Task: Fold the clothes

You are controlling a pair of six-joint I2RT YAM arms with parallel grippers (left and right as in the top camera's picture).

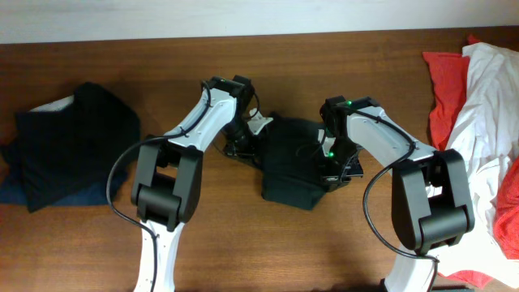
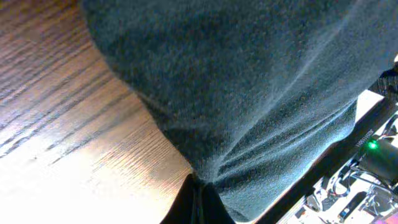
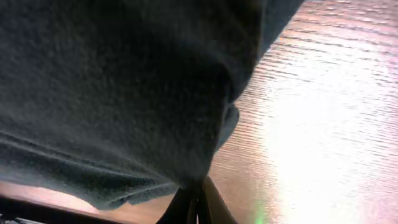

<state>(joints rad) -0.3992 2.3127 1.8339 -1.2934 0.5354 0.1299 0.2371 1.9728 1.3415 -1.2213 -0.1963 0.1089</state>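
A dark grey garment (image 1: 296, 162) lies bunched in the middle of the wooden table (image 1: 243, 243). My left gripper (image 1: 246, 144) is at its left edge, shut on a pinch of the cloth; in the left wrist view the fabric (image 2: 249, 81) rises from the closed fingers (image 2: 198, 199). My right gripper (image 1: 334, 166) is at its right edge, shut on the cloth; in the right wrist view the fabric (image 3: 124, 93) hangs over the closed fingers (image 3: 198, 202).
A stack of folded dark clothes (image 1: 69, 142) sits at the left of the table. A heap of red and white clothes (image 1: 478, 105) lies at the right edge. Bare wood shows in front of the garment.
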